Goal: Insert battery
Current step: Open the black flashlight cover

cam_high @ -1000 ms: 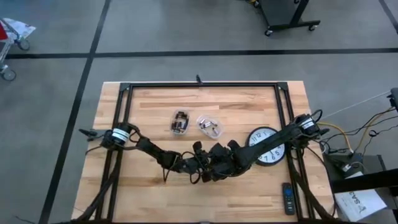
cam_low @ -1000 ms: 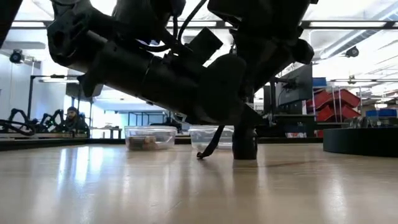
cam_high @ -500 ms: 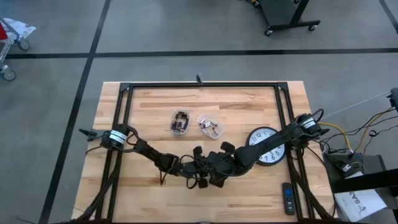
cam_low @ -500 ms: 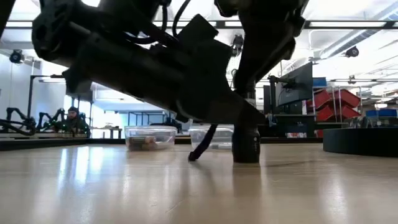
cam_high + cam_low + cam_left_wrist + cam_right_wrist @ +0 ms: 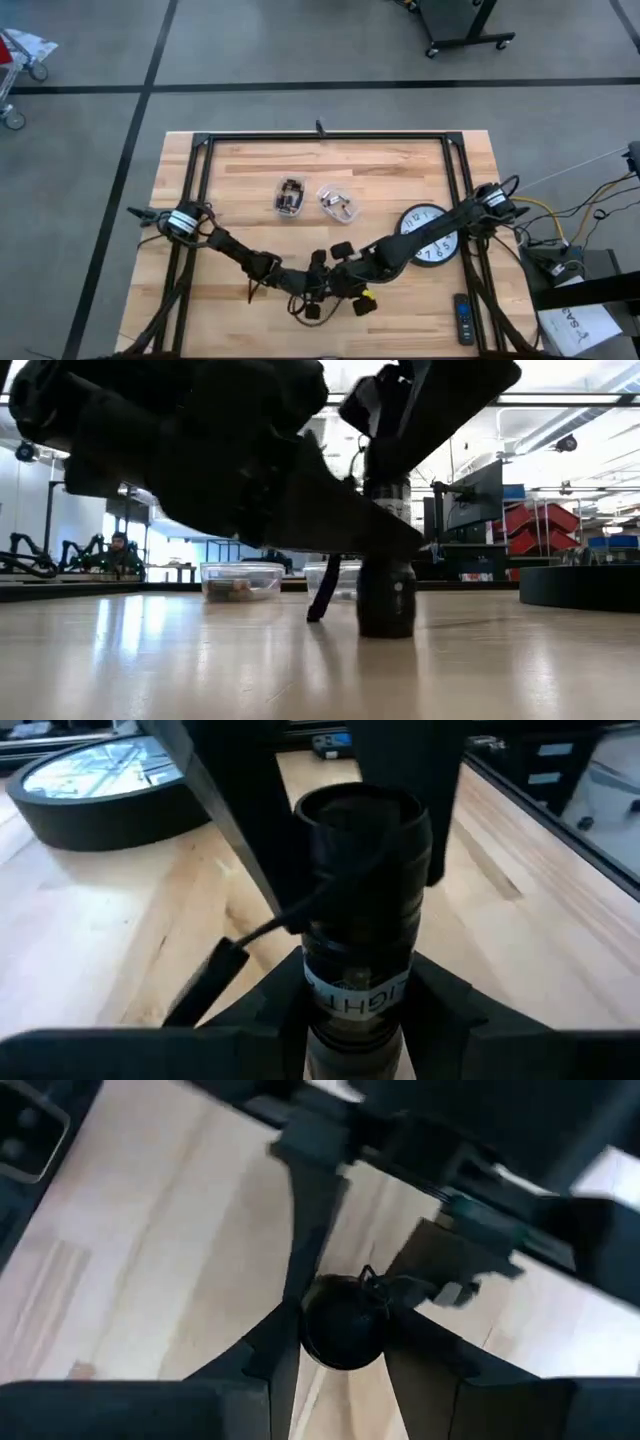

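Note:
A black flashlight (image 5: pixel 387 595) stands upright on the wooden table, near its front edge and about mid-width. Its body carries a pale band with lettering (image 5: pixel 355 988), and a dark cord (image 5: pixel 322 595) hangs from it to the table. My left gripper (image 5: pixel 355 1010) is shut on the body. My right gripper (image 5: pixel 343 1330) comes down over the top end and is shut on it. In the high view both arms meet over the flashlight (image 5: pixel 332 285) and cover it. I cannot make out a battery. My left gripper pinches the flashlight's body at the lettered band (image 5: pixel 352 982) between its two fingers, coming in level and across it. The flashlight stays upright with its bottom end (image 5: pixel 387 630) on the table. My right gripper grips the flashlight's top end (image 5: pixel 343 1318) between its two fingers, one on each side. The fingers come from above, pointing down along the flashlight.
Two clear containers (image 5: pixel 290 197) (image 5: pixel 338 203) with small items sit at the middle back. A round wall clock (image 5: pixel 430 235) lies face up at the right, and a remote (image 5: pixel 462 318) lies near the front right corner. Black frame rails (image 5: pixel 200 200) border the table.
Both grippers have moved together toward the table's near edge, taking the upright flashlight with them; it stands closer to the low camera. The right arm has swung further over the flashlight's top.

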`<act>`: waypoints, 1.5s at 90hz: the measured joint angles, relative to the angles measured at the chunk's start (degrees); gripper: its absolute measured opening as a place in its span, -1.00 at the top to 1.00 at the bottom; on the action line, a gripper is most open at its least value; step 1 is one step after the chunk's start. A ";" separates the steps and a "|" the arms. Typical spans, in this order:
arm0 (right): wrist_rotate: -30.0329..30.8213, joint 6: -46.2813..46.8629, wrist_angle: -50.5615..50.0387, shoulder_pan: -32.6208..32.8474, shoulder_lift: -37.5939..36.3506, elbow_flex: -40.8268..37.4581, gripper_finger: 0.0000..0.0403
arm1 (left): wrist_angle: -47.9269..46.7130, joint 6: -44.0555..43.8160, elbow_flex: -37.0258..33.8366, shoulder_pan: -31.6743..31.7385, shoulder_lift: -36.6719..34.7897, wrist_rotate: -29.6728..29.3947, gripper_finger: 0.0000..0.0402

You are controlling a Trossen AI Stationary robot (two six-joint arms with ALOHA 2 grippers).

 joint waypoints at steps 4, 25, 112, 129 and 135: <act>0.07 -0.73 0.45 -0.02 0.00 -0.01 0.45 | -0.55 0.10 -0.27 -0.01 -0.42 -0.04 0.51; 0.20 10.43 1.20 0.00 -0.01 -0.06 0.38 | -1.17 0.35 -0.47 0.13 -0.77 -1.25 0.47; 18.14 65.31 -4.81 -1.01 -0.87 0.01 0.08 | 2.69 -3.31 -0.64 4.61 -0.68 -15.01 0.50; 18.15 66.51 -4.86 -2.49 -0.86 0.01 0.13 | 3.08 -3.65 -0.64 5.00 -0.66 -14.91 0.48; 18.12 66.68 -4.94 -2.67 -0.85 0.01 0.15 | 3.08 -4.01 -0.64 5.06 -0.66 -15.23 0.47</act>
